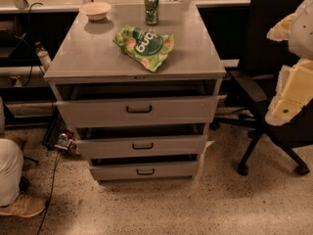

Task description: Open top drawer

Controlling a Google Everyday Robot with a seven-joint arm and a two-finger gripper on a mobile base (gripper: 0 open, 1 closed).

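The top drawer [98, 112] is the tallest grey front panel of a grey metal cabinet, with a small dark bar handle [139, 109] at its centre. Its front stands a little out from the cabinet, with a dark gap above it. Two shorter grey drawers, middle [107, 147] and bottom [112, 171], sit below, also slightly out. My gripper [286, 104], cream-coloured, hangs at the right edge of the view, well to the right of the cabinet and in front of a chair, touching nothing.
On the cabinet top [88, 53] lie a green snack bag [145, 45], a green can [151, 9] and a pale bowl [96, 10]. A black office chair [266, 82] stands right of the cabinet. A person's leg and shoe [19, 204] and cables [51, 180] are at the lower left.
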